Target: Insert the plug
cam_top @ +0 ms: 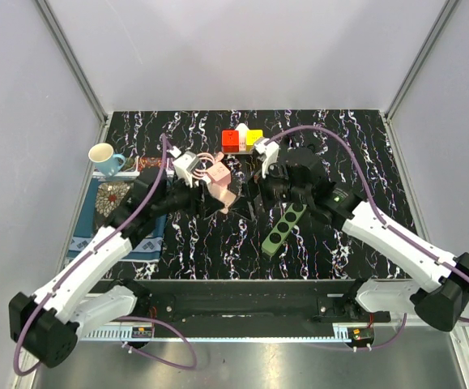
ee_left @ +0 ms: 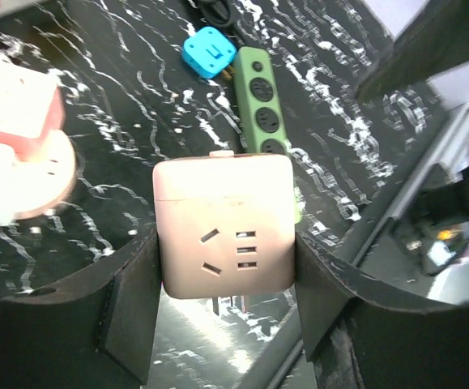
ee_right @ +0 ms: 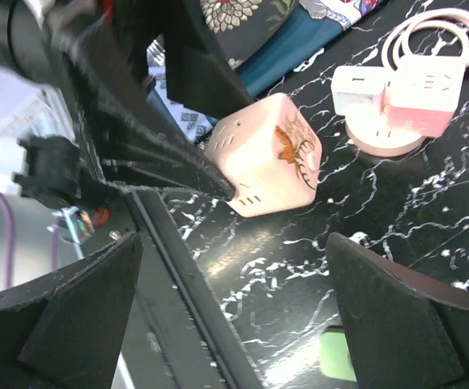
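The plug is a pink cube adapter (ee_left: 224, 235) with metal prongs showing under it; my left gripper (ee_left: 226, 271) is shut on its two sides and holds it above the table. From above, the cube (cam_top: 220, 180) hangs left of the green power strip (cam_top: 284, 228), which lies flat with several sockets up. The strip (ee_left: 262, 97) lies beyond the cube in the left wrist view. My right gripper (ee_right: 234, 320) is open and empty, just right of the cube (ee_right: 268, 158) and left of the strip's far end.
A blue plug (ee_left: 210, 51) lies by the strip's far end. A pink-and-white adapter with a coiled cable (ee_right: 396, 105) sits behind the cube. Red and yellow blocks (cam_top: 240, 139) stand at the back, a cup (cam_top: 104, 156) and a patterned mat (cam_top: 121, 212) at the left.
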You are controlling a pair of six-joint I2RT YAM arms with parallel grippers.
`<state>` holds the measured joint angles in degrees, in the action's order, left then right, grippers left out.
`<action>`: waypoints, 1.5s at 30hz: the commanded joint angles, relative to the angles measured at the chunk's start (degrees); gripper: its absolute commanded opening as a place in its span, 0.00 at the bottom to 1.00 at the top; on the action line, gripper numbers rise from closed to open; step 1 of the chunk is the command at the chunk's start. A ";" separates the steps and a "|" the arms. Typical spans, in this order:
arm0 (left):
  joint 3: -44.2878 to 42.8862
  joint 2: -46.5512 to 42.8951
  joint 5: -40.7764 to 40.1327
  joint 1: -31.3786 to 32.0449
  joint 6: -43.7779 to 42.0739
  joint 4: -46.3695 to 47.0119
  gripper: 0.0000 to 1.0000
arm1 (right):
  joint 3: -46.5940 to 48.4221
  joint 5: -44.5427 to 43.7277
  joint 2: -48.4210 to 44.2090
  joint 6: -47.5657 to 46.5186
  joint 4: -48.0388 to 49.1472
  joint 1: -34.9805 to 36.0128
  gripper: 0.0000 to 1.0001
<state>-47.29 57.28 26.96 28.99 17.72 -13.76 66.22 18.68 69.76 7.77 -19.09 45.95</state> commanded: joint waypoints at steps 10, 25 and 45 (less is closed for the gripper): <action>11.34 -16.49 -23.43 13.17 -25.70 16.12 0.00 | 15.52 10.32 6.44 20.96 -14.21 -10.80 1.00; 14.24 -11.93 -33.73 24.79 -40.47 31.60 0.00 | 18.69 16.48 13.39 20.10 -15.27 -10.89 1.00; 14.06 -7.35 -31.09 25.50 -37.23 40.04 0.00 | 20.36 24.65 18.40 12.45 -15.36 -12.38 0.86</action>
<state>-32.86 49.84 -5.10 54.17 -20.67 18.50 83.42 40.45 87.74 22.28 -35.03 34.50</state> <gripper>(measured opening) 0.613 0.887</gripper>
